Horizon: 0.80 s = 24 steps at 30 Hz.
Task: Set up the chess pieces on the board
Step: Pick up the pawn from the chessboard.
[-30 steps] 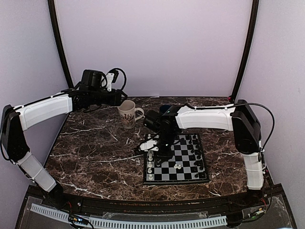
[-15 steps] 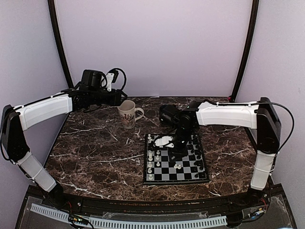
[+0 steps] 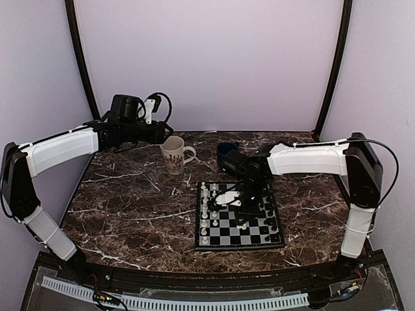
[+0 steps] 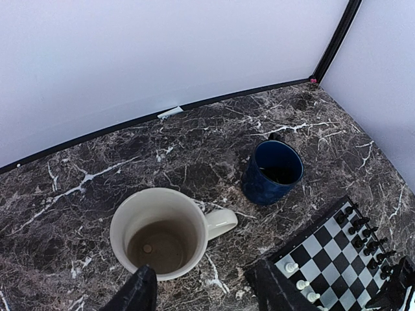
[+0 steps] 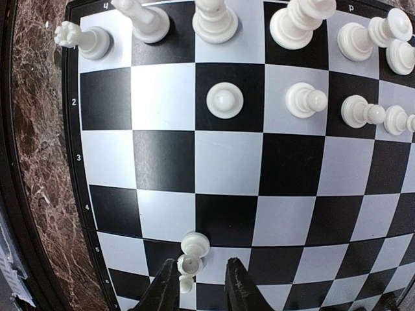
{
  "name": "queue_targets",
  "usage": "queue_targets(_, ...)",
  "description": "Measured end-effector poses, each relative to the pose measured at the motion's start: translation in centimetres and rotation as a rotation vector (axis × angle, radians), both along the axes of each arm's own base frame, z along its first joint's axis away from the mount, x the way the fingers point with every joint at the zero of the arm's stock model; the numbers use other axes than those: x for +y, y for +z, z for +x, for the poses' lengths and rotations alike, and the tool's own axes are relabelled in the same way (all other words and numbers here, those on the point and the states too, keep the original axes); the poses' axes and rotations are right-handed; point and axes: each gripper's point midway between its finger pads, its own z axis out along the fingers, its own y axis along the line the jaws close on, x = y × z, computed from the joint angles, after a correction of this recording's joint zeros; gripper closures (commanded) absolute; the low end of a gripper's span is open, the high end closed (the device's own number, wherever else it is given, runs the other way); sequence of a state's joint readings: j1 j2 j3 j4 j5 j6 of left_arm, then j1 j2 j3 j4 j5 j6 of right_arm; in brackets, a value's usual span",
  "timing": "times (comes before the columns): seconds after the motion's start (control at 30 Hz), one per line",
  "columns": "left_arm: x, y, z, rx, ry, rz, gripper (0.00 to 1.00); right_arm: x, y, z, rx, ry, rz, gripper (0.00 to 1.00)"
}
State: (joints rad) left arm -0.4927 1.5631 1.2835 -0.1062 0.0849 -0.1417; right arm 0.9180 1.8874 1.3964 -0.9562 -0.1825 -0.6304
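Over the board (image 5: 227,155), right pincer (image 5: 201,290) slightly parted, empty, white chess pieces (image 5: 193,249) just beyond its tips

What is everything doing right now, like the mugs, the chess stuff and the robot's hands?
board, flat, partly set up
white pieces, most standing along one edge, a couple mid-board
black pieces, standing along the opposite edge
cream mug, upright, one tiny speck inside
blue mug, upright, near the board
left hand, open, hovering by the cream mug
right hand, open, low over the mid-board white pieces
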Motion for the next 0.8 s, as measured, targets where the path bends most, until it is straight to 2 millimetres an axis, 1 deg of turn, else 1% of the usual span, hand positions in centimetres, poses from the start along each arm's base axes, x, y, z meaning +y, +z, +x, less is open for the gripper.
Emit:
queue_targets(0.33,0.0,0.0,0.0,0.0,0.0,0.0,0.45,0.2,-0.3,0.1,-0.005,0.0,0.006,0.76)
queue_targets(0.53,0.0,0.0,0.0,0.0,0.0,0.0,0.45,0.1,-1.3,0.1,0.01,0.0,-0.014,0.76)
queue_targets(0.8,0.0,0.0,0.0,0.0,0.0,0.0,0.45,0.1,-1.4,0.0,0.013,-0.003,-0.017,0.85)
